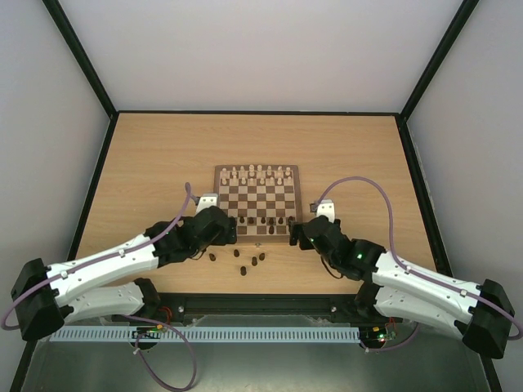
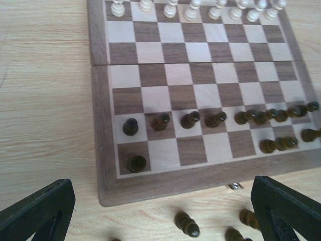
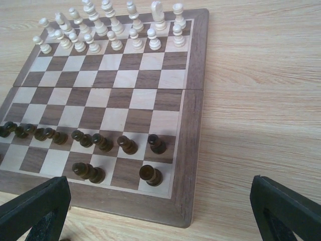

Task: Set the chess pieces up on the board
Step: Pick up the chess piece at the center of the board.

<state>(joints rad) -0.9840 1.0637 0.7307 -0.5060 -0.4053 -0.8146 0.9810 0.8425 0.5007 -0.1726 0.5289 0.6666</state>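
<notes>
The board [image 1: 257, 198] lies mid-table. Dark chess pieces fill its second-nearest row [image 2: 189, 119] [image 3: 127, 144]. On the nearest row one stands in the left corner square [image 2: 136, 163], and more stand towards the right [image 2: 276, 144], one of them in the right corner square [image 3: 150, 175]. Several dark pieces [image 1: 249, 260] lie loose on the table before the board, and three of them show in the left wrist view [image 2: 186, 224]. My left gripper [image 1: 231, 232] [image 2: 161, 201] hovers open over the board's near left corner, holding nothing. My right gripper [image 1: 297, 233] [image 3: 159, 201] hovers open over the near right corner, empty.
Cream-white pieces [image 1: 258, 172] [image 3: 115, 30] stand in two rows along the board's far side. A small metal clasp [image 2: 234, 186] sits on the board's near edge. Dark frame rails [image 1: 90, 180] border the wooden table on the left, right and back.
</notes>
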